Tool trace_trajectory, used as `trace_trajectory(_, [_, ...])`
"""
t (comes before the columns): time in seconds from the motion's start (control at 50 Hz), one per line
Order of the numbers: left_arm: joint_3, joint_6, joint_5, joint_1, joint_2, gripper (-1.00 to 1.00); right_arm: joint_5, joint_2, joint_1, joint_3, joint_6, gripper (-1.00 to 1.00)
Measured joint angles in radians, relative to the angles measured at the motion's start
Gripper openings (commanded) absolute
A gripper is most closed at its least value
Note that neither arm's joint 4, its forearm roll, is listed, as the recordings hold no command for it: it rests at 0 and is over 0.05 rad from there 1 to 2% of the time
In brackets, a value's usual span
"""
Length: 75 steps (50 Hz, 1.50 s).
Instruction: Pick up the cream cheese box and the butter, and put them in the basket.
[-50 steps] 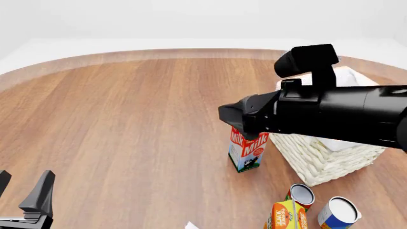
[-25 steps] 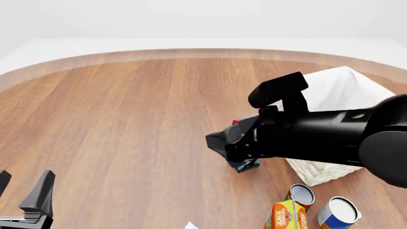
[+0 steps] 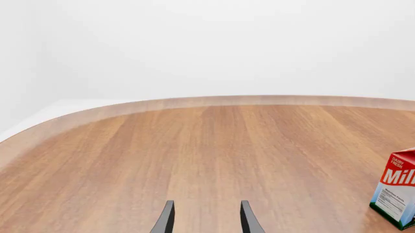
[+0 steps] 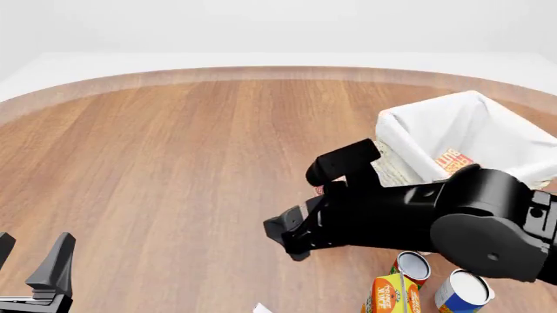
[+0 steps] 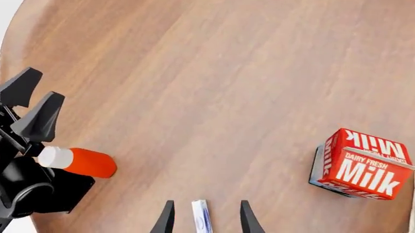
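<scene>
The cream-white wicker basket (image 4: 409, 171) stands at the right of the front view. The butter (image 4: 454, 161) lies inside it, red and orange against the white liner. My right gripper (image 4: 283, 238) is open, low over the table left of the basket. In the right wrist view a thin white-and-blue edge (image 5: 200, 221), seemingly the cream cheese box, shows between its open fingers (image 5: 166, 218). A white corner (image 4: 261, 306) shows at the front view's bottom edge. My left gripper (image 4: 33, 253) is open and empty at the near left, and it also shows in its own view (image 3: 205, 208).
The red-and-white milk carton (image 5: 360, 165) stands beside the right gripper, mostly hidden behind the arm in the front view. An orange-red bottle with a white cap (image 5: 77, 161) lies near the left gripper. An orange juice carton (image 4: 392, 295) and two cans (image 4: 411, 266) stand near the basket.
My right arm has swung away from the basket, down and toward the near left, uncovering the basket with the butter in it and now hiding the milk carton. The left arm has not moved.
</scene>
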Motion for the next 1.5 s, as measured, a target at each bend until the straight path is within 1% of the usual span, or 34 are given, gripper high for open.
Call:
trace_trajectory(0.16, [0.000, 0.000, 0.000, 0.000, 0.000, 1.00, -0.035, 0.038, 0.021, 0.031, 0.027, 1.00])
trace_trajectory(0.7, [0.000, 0.000, 0.000, 0.000, 0.000, 1.00, -0.138, 0.145, 0.051, 0.111, 0.083, 1.00])
trace_trajectory(1.5, [0.000, 0.000, 0.000, 0.000, 0.000, 1.00, -0.279, 0.282, 0.082, 0.195, 0.154, 1.00])
